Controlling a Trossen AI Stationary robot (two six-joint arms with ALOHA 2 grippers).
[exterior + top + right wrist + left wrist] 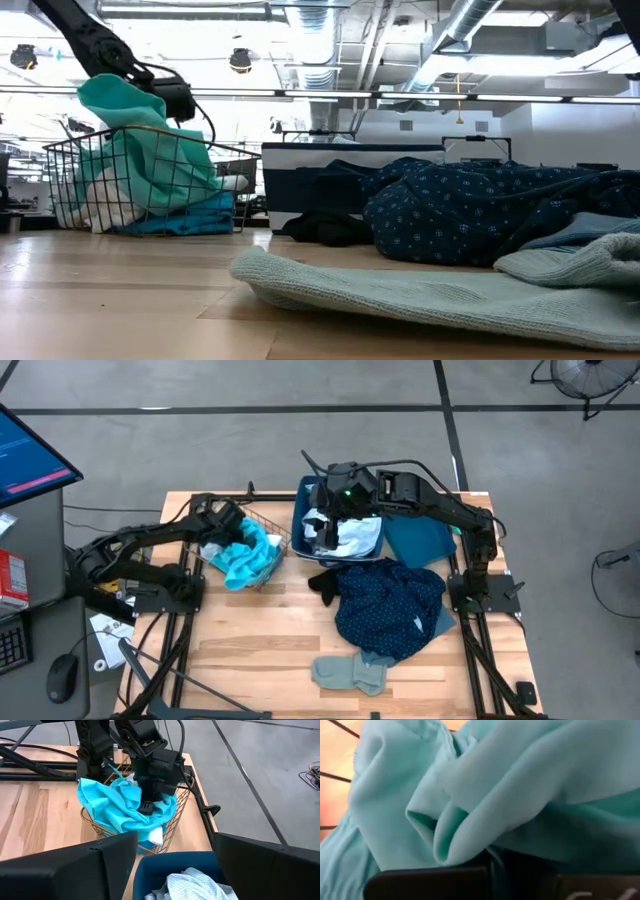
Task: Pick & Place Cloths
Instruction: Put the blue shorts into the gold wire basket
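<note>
A bright turquoise cloth [250,558] [130,150] [115,805] fills the brown wire basket [272,523] [60,180] and spills over its rim. My left gripper [232,528] [146,807] [175,100] is down in it, shut on the cloth. My right gripper [337,520] [175,865] hovers open over the dark blue bin [303,510] [165,862], its fingers wide apart above a pale white-blue cloth [352,535] [195,885] lying in the bin. The navy dotted cloth [390,605], black cloth [322,580] and grey-green cloth [350,672] lie on the table. My left gripper pinches a bunched fold of the turquoise cloth [465,845] between its two fingers, coming from above and slanting down into the basket. Several layers gather at the fingers. The cloth is pulled up into a peak [105,100] above the basket rim, with the rest slack in the basket.
A dark teal cloth [420,540] lies right of the bin. Something white [95,205] sits low in the basket under the turquoise cloth. The near left part of the wooden table [240,650] is bare. A desk with a monitor [30,455] stands beyond the left edge.
</note>
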